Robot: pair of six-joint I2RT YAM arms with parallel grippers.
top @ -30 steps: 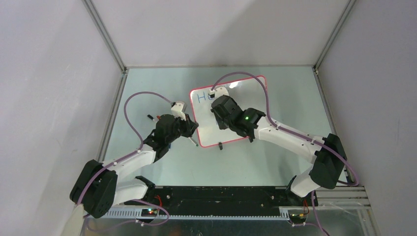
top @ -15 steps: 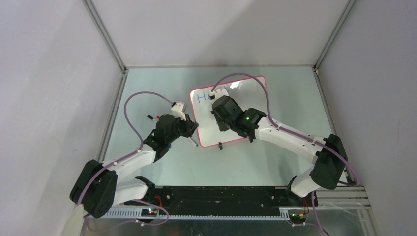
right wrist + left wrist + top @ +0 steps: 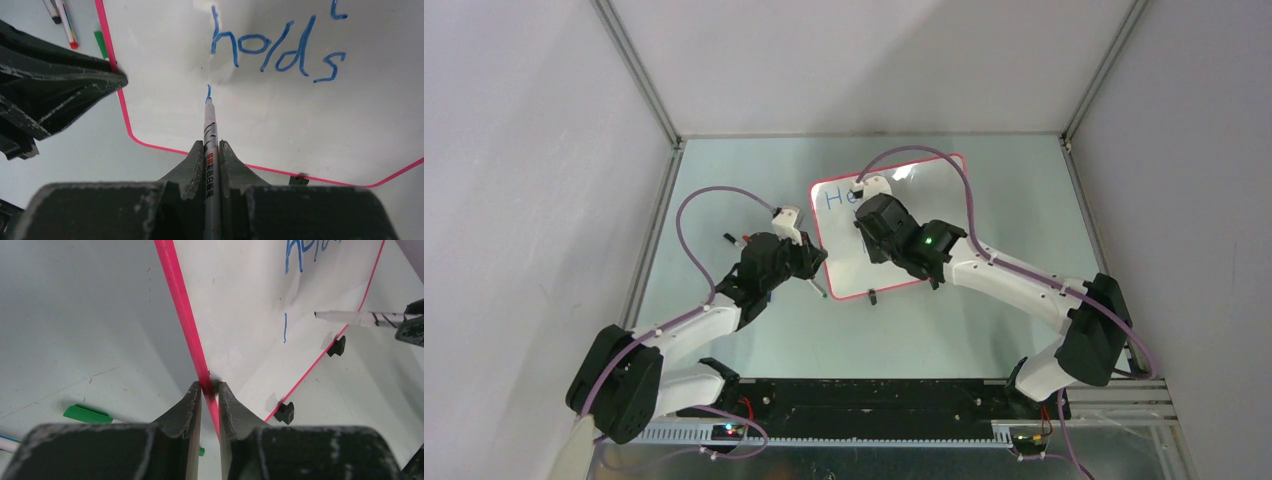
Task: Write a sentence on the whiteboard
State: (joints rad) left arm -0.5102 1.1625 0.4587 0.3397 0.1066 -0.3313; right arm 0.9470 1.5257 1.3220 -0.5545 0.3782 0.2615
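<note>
Our whiteboard [image 3: 842, 262] sits on the table [image 3: 754, 340] toward the far middle, and the blue sentence [image 3: 276, 46] on it shows "holds" with a short stroke underneath. We've got the right gripper [image 3: 210, 147] clamped on a marker [image 3: 209, 122] whose tip touches that stroke. The left gripper [image 3: 209, 388] pinches the board's red frame [image 3: 182, 310] at its left edge, a green marker [image 3: 87, 413] lying nearby on the table.

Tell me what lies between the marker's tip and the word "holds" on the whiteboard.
Right wrist view: a short blue stroke sits right at the marker tip. Beyond it there is only bare glossy whiteboard up to "holds".
</note>
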